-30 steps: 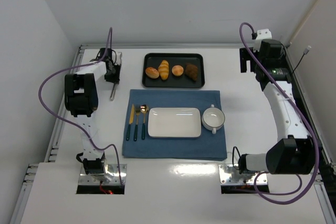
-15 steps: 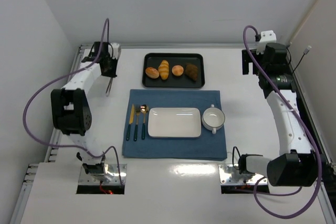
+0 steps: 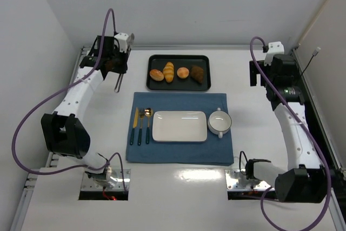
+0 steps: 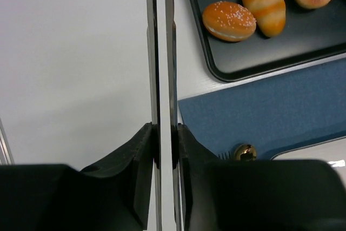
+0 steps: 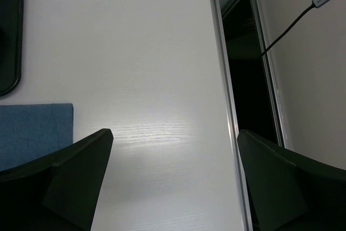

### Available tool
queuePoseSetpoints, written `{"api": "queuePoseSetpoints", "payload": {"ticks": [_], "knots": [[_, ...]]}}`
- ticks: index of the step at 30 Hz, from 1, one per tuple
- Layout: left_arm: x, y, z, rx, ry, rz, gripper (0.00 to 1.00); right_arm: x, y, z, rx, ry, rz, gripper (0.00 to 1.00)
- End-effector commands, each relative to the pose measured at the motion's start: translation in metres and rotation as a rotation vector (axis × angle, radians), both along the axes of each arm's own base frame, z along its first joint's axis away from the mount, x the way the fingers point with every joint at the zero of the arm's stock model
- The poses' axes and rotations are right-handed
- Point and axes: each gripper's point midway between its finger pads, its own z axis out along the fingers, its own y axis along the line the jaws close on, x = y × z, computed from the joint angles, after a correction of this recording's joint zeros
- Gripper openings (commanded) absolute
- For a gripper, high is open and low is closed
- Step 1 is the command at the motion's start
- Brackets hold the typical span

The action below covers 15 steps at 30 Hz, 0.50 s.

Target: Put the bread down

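The bread (image 3: 156, 75) is a small oval golden-brown bun with a pale speckled top. It lies at the left end of the black tray (image 3: 178, 58), and it also shows in the left wrist view (image 4: 228, 20). My left gripper (image 3: 115, 62) is shut on a pair of metal tongs (image 3: 117, 82), held left of the tray. The tongs' two arms (image 4: 161, 52) run straight out from the jaws (image 4: 164, 133), close together. My right gripper (image 3: 254, 73) is open and empty (image 5: 175, 150) over bare table right of the tray.
The tray also holds a long yellow ridged roll (image 3: 169, 71), a round orange-pink bun (image 3: 183, 73) and a dark brown piece (image 3: 198, 73). On the blue mat (image 3: 178, 152) lie a white rectangular plate (image 3: 179, 126), a white cup (image 3: 220, 122) and cutlery (image 3: 140, 125).
My left arm has lifted and stretched toward the back with the tongs in its grip. My right arm has shifted slightly.
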Motion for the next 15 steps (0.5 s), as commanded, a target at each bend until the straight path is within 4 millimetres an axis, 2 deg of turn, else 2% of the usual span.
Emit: {"api": "queuePoseSetpoints", "payload": {"ticks": [1,3,6,11,15], "knots": [[-0.005,-0.004,0.013,-0.028,-0.033,-0.01,0.18,-0.006,-0.004,0.02,-0.002,-0.079,-0.024,1.0],[-0.006,-0.004,0.017,-0.029,-0.042,-0.01,0.24,-0.007,-0.004,0.023,-0.002,-0.088,-0.024,1.0],[-0.008,-0.008,0.013,-0.028,-0.033,-0.019,0.28,-0.006,-0.004,0.027,-0.003,-0.097,-0.024,1.0],[-0.009,-0.015,0.013,-0.029,-0.033,-0.037,0.4,-0.008,-0.004,0.03,-0.003,-0.107,-0.024,1.0],[-0.011,-0.027,0.013,-0.035,-0.031,-0.069,0.42,-0.011,-0.008,0.033,-0.008,-0.116,-0.042,1.0]]}}
